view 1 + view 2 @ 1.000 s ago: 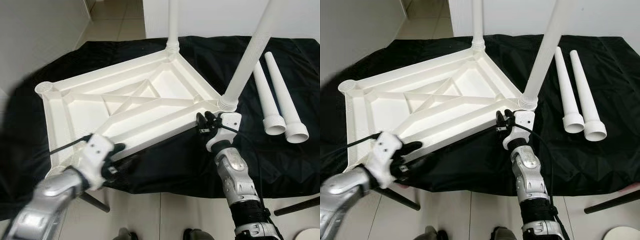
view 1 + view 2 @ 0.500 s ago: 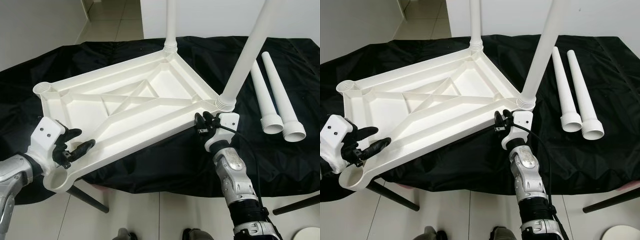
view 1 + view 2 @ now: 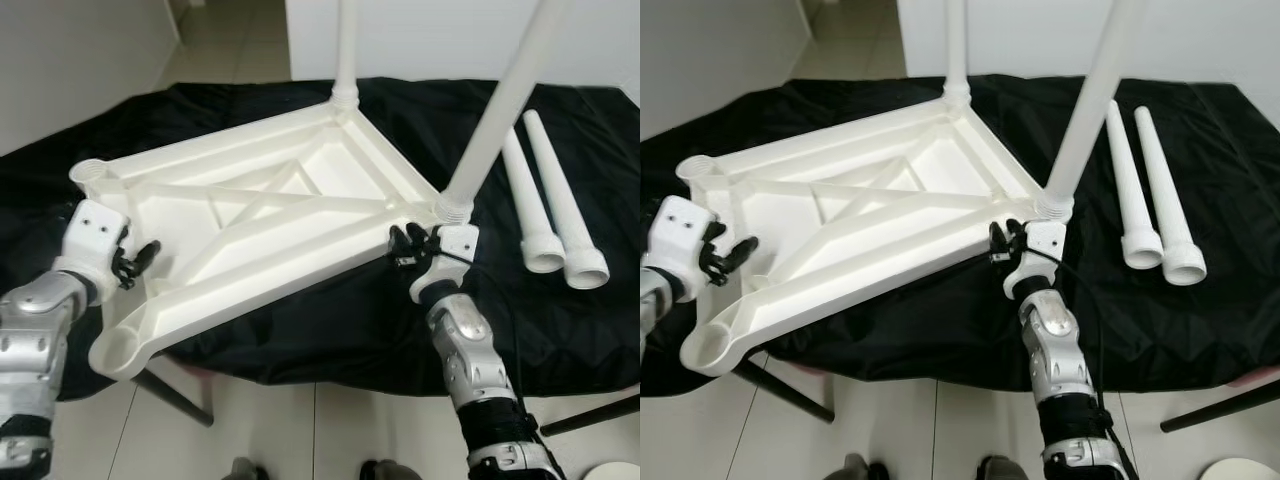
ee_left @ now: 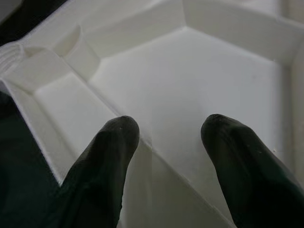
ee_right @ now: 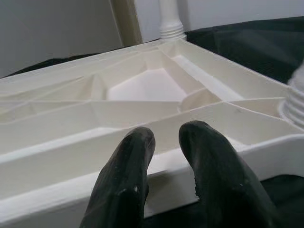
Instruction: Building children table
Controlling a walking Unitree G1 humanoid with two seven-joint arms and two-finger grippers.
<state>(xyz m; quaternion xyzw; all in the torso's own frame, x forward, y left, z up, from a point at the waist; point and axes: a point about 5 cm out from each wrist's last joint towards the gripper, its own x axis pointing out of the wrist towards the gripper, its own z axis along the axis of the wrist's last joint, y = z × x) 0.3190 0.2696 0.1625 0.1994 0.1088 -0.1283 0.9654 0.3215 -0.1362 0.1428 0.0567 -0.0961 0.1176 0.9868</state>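
Your right gripper (image 3: 408, 243) has its fingers (image 5: 135, 156) nearly pressed together at the near rim of the upturned white tabletop (image 3: 270, 215), beside the corner socket where one fitted leg (image 3: 495, 115) stands. Whether they pinch that rim or only rest against it you cannot tell from here. Your left gripper (image 3: 135, 262) sits at the tabletop's left edge with its fingers (image 4: 111, 142) spread, poised over the ribbed underside near the far-left empty socket (image 3: 90, 175), touching nothing clearly.

The tabletop lies upside down on the black-draped counter (image 3: 330, 320), and its near-left corner with the second empty socket (image 3: 125, 345) juts out past the counter's near edge, over the floor. That overhang is your main risk: in my judgement, a push or pull from either gripper could tip or slide the tabletop off, and the two legs already in place, the near-right one and the far leg (image 3: 346, 50), make it top-heavy on the right. If the right fingers let go before the left ones take hold, the piece could swing.

The two loose legs (image 3: 555, 215) lie side by side on the cloth to the right, well apart from both grippers, wide ends toward you. Reaching for one means freeing the right gripper, so settle the tabletop further onto the counter first.
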